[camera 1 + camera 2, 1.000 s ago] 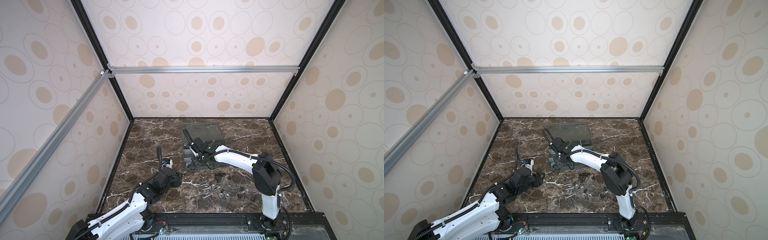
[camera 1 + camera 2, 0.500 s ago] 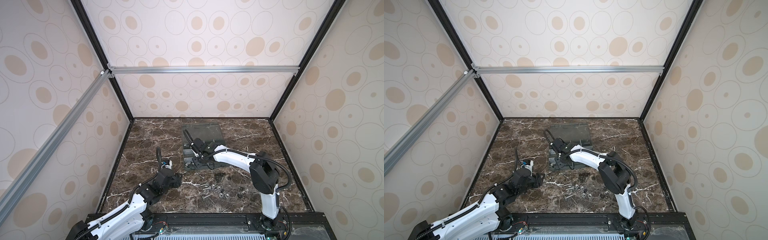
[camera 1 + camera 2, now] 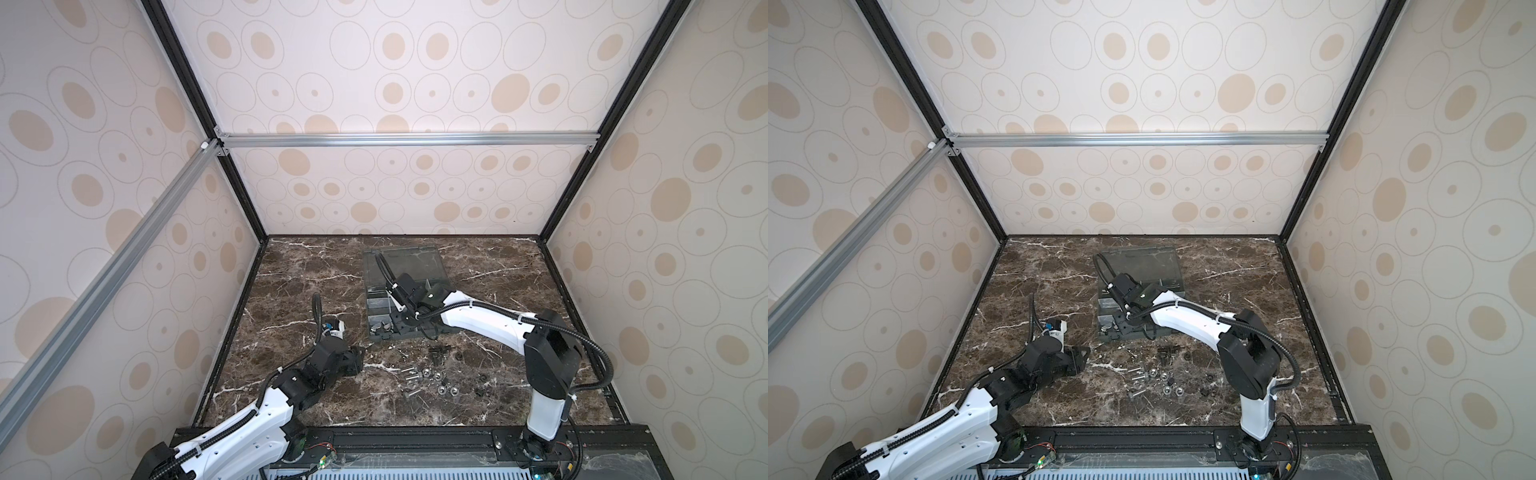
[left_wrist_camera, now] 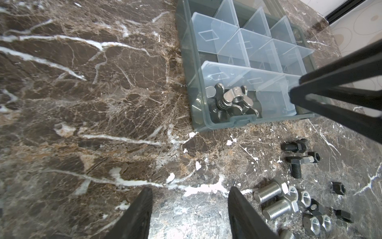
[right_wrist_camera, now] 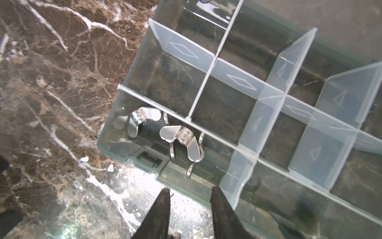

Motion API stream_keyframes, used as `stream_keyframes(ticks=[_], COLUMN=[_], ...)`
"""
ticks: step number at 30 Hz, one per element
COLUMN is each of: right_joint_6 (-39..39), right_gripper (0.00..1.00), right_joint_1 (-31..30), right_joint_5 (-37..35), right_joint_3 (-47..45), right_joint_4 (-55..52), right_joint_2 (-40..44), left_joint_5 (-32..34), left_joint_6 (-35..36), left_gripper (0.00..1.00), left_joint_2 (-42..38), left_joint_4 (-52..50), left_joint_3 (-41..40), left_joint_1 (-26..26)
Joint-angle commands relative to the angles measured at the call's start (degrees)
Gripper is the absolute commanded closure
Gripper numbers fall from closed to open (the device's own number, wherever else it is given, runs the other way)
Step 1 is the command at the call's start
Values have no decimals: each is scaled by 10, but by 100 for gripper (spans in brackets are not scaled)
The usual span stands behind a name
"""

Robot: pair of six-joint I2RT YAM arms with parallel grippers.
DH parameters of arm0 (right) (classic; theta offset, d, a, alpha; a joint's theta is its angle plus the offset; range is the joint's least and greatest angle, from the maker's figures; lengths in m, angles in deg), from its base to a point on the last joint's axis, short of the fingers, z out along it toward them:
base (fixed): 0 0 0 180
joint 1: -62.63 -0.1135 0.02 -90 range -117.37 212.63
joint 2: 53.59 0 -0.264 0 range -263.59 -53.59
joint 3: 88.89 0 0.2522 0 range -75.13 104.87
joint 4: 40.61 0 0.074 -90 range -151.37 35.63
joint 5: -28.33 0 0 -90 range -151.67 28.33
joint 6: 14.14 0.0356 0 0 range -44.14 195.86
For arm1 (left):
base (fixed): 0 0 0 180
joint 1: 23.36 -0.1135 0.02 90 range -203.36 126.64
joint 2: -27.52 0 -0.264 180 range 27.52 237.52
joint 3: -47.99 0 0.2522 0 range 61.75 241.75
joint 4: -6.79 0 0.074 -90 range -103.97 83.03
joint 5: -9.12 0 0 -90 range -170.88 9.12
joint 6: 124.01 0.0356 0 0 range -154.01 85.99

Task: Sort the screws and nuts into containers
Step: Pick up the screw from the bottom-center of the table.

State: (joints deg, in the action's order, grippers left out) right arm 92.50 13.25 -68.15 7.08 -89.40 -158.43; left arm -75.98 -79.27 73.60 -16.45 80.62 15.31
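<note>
1. The counter [image 3: 291, 282] is dark veined marble. A grey box [image 3: 368, 309] lies at its middle, toward the far edge. The box's clear lid [image 3: 415, 266] is folded back flat behind it.
2. Pale dividers [image 5: 268, 91] split the box into compartments. A few shiny wing nuts [image 4: 233, 101] are heaped in the compartment [image 5: 124, 144] at the box's near left corner.
3. The rest is loose on the counter between the box's near wall and the near edge, right of centre. There are silver screws [image 4: 268, 193], silver nuts [image 4: 317, 224], black screws [image 4: 293, 148] and black nuts [image 4: 338, 188]. They lie close together, some touching.
4. The right arm [image 3: 482, 322] reaches in from the right across the box and hides much of its right part in both top views.
5. The right pincer [image 5: 190, 189] has its fingers apart with nothing between them. Its tips hang above the box's near wall at the corner compartment. The wing nuts lie just past the tips, lower down and untouched. A divider stands just beside one finger.
6. The left pincer [image 4: 189, 189] has its fingers wide apart over bare counter and holds nothing. It is near the box's near left corner, but apart from it. The silver screws lie just beside one finger, outside the gap.
</note>
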Motion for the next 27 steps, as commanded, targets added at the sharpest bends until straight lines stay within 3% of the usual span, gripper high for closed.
stream_keyframes(ticks=[1, 27], right_joint_6=[15, 66], right_gripper=[64, 64], right_joint_1=[3, 3], right_joint_5=[-7, -22], right_joint_3=[-34, -173], right_joint_4=[5, 18], right_joint_2=[36, 142], left_joint_5=[-3, -52], left_joint_6=[-7, -14], left_gripper=[41, 44], left_joint_2=[3, 55], left_joint_4=[3, 51], left_joint_3=[5, 6], left_joint_1=[-4, 6])
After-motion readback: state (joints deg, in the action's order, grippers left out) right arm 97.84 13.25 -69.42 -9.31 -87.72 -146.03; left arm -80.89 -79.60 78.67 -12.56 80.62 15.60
